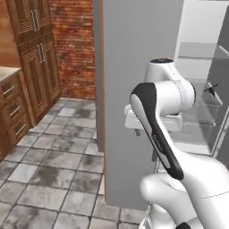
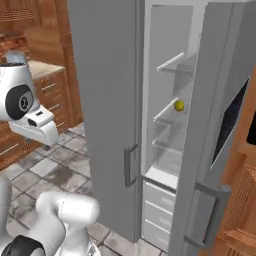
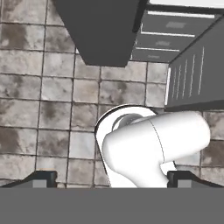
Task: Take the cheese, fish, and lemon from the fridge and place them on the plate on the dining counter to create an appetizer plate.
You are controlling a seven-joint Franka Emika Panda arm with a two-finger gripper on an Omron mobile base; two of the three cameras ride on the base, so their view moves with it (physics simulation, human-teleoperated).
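The fridge (image 2: pixel 100 95) stands in front of me with its left door shut and its right door (image 2: pixel 220 110) swung open. A small yellow lemon (image 2: pixel 178 105) rests on a glass shelf inside, above the white drawers (image 2: pixel 160 200). My gripper (image 2: pixel 46 145) hangs well to the left of the fridge, pointing down at the floor and far from the lemon. In the hand view the gripper (image 3: pixel 111 177) is open, its fingertips (image 3: pixel 43 177) far apart with nothing between them. The fridge (image 3: pixel 100 30) shows there from above. The dark fish is on a fridge shelf; the cheese, plate and dining counter are out of view.
Brown wooden cabinets (image 1: pixel 36 58) and a brick wall (image 1: pixel 74 44) stand to the left of the fridge (image 1: pixel 134 53). Grey floor tiles (image 1: pixel 53 170) lie open before them. The open door sits close to a wooden cabinet (image 2: pixel 242 200) on the right.
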